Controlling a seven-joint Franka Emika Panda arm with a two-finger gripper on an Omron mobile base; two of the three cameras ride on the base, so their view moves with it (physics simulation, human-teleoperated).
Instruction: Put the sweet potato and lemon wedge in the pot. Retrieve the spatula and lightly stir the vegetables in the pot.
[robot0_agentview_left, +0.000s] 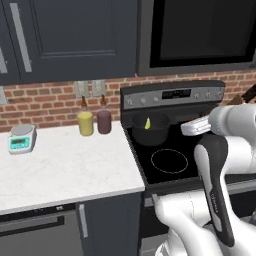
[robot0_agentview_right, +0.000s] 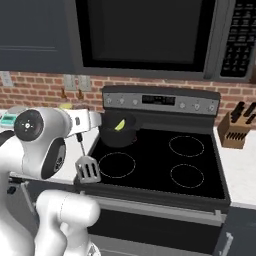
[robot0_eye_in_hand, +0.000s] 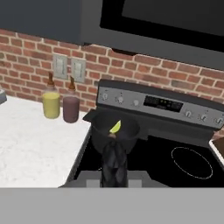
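On the black stove (robot0_agentview_right: 150, 165), lemon wedge (robot0_agentview_right: 120, 125) in dark pot (robot0_agentview_right: 117, 132) — pincer (robot0_agentview_right: 80, 136) clamped on silver slotted spatula (robot0_agentview_right: 88, 170)

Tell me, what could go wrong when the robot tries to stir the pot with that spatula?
The spatula hangs low from the shut gripper, below the rim of the pot, so swinging it across could knock the pot. The lemon wedge sits high by the rim; a rough stir might flick it out.
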